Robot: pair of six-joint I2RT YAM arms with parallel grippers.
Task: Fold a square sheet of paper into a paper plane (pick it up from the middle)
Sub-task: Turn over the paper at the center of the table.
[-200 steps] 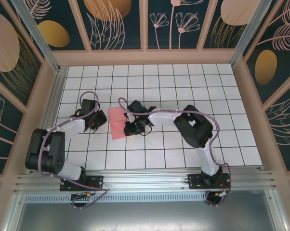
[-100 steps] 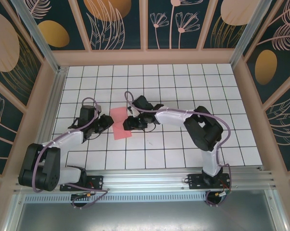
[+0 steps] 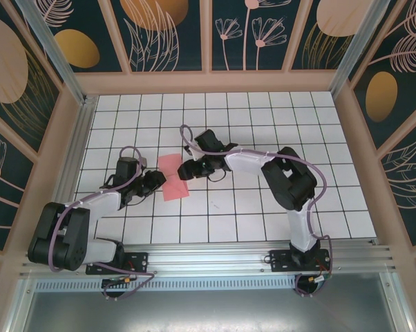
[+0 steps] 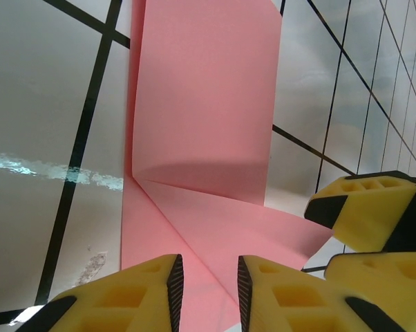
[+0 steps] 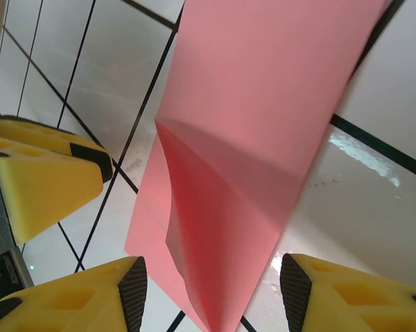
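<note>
The pink-red sheet of paper (image 3: 172, 178) lies on the grid table as a folded strip, slanting from far left to near right. A diagonal corner flap (image 4: 242, 228) is folded across it, and in the right wrist view the flap's edge (image 5: 194, 228) stands slightly raised. My left gripper (image 3: 155, 182) is at the strip's left edge, open with a narrow gap (image 4: 206, 290) over the paper's near end. My right gripper (image 3: 191, 169) sits at the right edge, wide open (image 5: 211, 294), with the paper's tip between its fingers and untouched. The right arm's fingers (image 4: 363, 214) show beside the paper in the left wrist view.
White gridded table (image 3: 263, 207) with a wooden wall frame (image 3: 208, 81) around it. Both arms reach toward the middle left, their cables arching above them. The left gripper's yellow fingers (image 5: 45, 173) show at the left of the right wrist view.
The left gripper has moved nearer and rightward up to the paper's edge. The right gripper has moved toward the far side. The paper still lies as a folded strip.
</note>
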